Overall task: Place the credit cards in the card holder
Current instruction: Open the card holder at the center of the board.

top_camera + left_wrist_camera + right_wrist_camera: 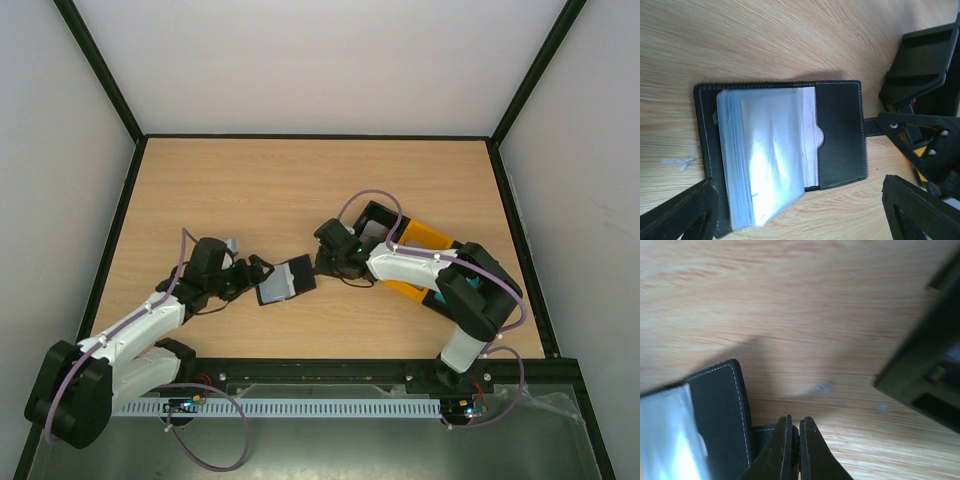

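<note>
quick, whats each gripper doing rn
left gripper: open, nothing held, fingers either side of the card holder
right gripper: shut, pinching the card holder's clasp tab

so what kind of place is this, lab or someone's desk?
Probably a lab robot cell, not a home desk: a wooden table boxed in by plain white walls on a black frame, with a left arm and right arm bolted at its near edge.
</note>
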{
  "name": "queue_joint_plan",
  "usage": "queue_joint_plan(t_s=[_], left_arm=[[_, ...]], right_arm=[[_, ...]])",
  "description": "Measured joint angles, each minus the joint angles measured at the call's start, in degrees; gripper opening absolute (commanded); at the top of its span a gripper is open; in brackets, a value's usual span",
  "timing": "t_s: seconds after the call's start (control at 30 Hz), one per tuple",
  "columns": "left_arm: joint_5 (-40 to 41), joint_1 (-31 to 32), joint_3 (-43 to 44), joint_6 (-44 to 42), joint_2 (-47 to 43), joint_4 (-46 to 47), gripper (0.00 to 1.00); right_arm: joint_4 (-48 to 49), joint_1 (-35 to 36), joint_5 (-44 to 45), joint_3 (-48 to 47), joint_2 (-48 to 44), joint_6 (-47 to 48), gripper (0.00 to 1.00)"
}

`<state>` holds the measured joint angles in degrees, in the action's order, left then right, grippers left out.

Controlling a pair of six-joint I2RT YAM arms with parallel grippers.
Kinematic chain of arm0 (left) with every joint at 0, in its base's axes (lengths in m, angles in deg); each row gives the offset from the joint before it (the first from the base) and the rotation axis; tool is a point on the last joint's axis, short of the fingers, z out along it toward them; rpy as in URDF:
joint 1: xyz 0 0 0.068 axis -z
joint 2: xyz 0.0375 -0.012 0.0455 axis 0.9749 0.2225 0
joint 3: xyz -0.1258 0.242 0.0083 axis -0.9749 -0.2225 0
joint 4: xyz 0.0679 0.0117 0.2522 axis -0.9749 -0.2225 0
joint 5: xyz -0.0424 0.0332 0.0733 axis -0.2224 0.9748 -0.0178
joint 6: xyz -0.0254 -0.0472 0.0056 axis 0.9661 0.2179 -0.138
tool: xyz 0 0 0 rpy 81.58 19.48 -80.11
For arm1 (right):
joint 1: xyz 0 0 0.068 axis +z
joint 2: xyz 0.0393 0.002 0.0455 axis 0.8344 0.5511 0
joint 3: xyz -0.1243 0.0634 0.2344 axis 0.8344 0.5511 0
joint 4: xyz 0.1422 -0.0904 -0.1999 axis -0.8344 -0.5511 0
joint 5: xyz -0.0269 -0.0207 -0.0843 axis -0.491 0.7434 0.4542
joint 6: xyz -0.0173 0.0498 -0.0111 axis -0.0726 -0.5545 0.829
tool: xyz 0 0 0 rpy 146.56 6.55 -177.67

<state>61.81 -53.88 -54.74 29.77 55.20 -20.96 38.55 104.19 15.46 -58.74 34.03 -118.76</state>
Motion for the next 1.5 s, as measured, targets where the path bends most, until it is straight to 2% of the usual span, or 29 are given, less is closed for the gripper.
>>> queue_joint_plan(t_s=[0.23, 0.33, 0.47, 0.6, 0.8, 0.93, 1.17, 1.3, 1.5], left_arm=[[-2.3, 1.8, -0.5, 2.1, 4.0, 4.7, 0.63], [-2.6, 2.3, -0.5, 2.6, 5.5, 6.0, 0.60], [-2.7, 2.6, -0.5, 2.7, 6.9, 6.6, 0.59], [-2.7, 3.0, -0.3, 2.6, 8.2, 7.2, 0.58], [-2.7, 3.2, 0.1, 2.3, 9.7, 7.6, 0.52], [-2.7, 3.2, 0.1, 1.9, 10.3, 7.6, 0.50], [-2.6, 3.2, 0.3, 1.2, 11.8, 7.6, 0.54], [-2.9, 3.3, 0.4, 1.1, 12.9, 8.4, 0.52], [-4.0, 3.7, 0.6, 1.1, 15.6, 10.4, 0.51]], right_arm=[[-4.5, 0.4, 0.9, 1.7, 0.0, 4.2, 0.03], [-5.7, 1.3, 0.9, 1.7, 0.0, 6.0, 0.13], [-7.7, 2.1, 2.1, 1.6, 0.0, 8.0, 0.33], [-11.1, 2.3, 5.0, 0.0, -0.1, 9.9, 0.42], [-14.7, 3.2, 8.5, -6.1, -2.5, 12.2, 0.41], [-14.8, 6.5, 8.9, -9.5, -3.1, 13.6, 0.36], [-13.1, 8.6, 1.6, -9.1, -1.1, 14.1, 0.30], [-12.7, 8.6, -0.3, -8.2, 2.1, 14.6, 0.26], [-12.7, 8.6, -1.5, -8.1, 6.2, 15.2, 0.25]])
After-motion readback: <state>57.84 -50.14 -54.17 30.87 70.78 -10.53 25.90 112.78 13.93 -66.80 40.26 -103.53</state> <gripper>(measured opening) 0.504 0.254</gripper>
